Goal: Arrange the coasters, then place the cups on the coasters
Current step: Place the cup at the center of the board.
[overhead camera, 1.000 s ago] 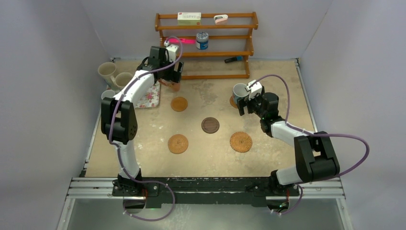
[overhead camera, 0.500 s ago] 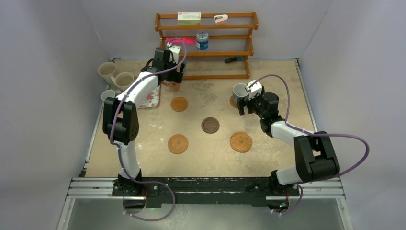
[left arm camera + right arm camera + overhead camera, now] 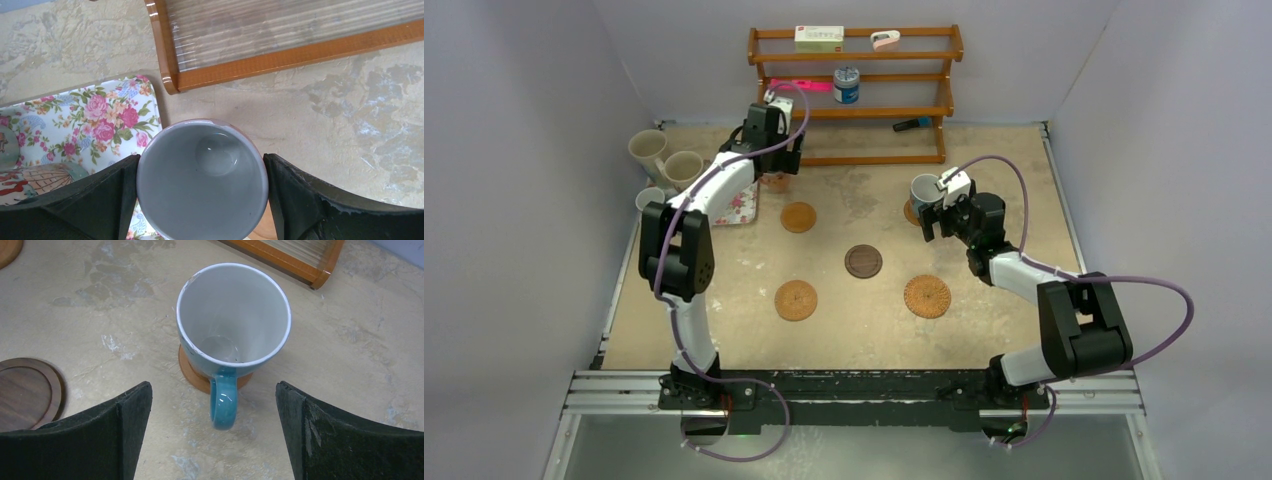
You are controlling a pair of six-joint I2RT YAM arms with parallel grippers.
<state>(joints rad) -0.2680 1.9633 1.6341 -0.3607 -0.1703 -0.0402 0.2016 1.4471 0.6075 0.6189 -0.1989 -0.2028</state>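
Beige table (image 3: 864,330), wooden rack (image 3: 280,55) at the back; one mug seated, one gripped.
Left gripper (image 3: 201,167) clamps wide on the orange-brown mug (image 3: 200,200), fingers against both sides of its rim, at the corner of the floral tray (image 3: 100,110). Right gripper (image 3: 212,390) stands spread, touching nothing. Light blue mug (image 3: 232,310) sits upright on a tan coaster (image 3: 192,372) just beyond its fingers. Four bare coasters (image 3: 795,299) lie mid-table.

1. Rack (image 3: 854,95): back of bench (image 3: 1004,330).
2. Tray (image 3: 739,205): left, before rack.
3. Three mugs (image 3: 682,166): left of tray.
4. Fourth mug (image 3: 202,180): between left fingers (image 3: 75,205), at tray's right edge.
5. Four coasters (image 3: 863,261): mid-bench.
6. Fifth mug (image 3: 232,305): on fifth coaster (image 3: 192,377), right.
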